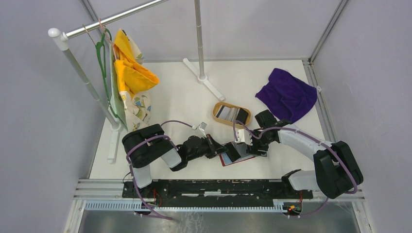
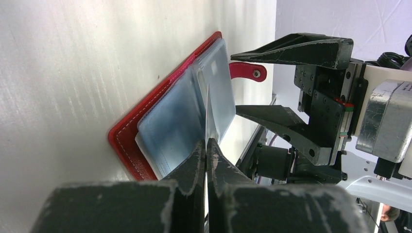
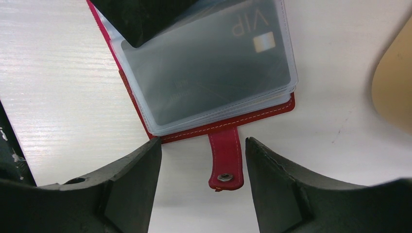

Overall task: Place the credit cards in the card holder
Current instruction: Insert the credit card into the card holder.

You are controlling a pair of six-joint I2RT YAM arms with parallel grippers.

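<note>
The red card holder [image 1: 239,160] lies open on the table between both grippers, its clear sleeves facing up [image 2: 124,141] [image 3: 252,116]. My left gripper [image 1: 224,151] [image 2: 206,143] is shut on a thin credit card [image 2: 208,104] seen edge-on, whose far end sits among the sleeves. In the right wrist view a dark grey card marked VIP [image 3: 209,73] lies under the top sleeve, with the held black card over its corner. My right gripper [image 1: 245,148] [image 3: 201,141] is open and empty, its jaws either side of the snap tab [image 3: 226,162]. More cards [image 1: 228,113] lie in the tan tray.
The tan oval tray [image 1: 216,112] [image 3: 393,92] sits just behind the holder. A purple cloth [image 1: 287,94] lies at the back right. A clothes rail with a green hanger and yellow cloth [image 1: 128,73] stands at the left, and a white pole base [image 1: 204,77] at the back centre.
</note>
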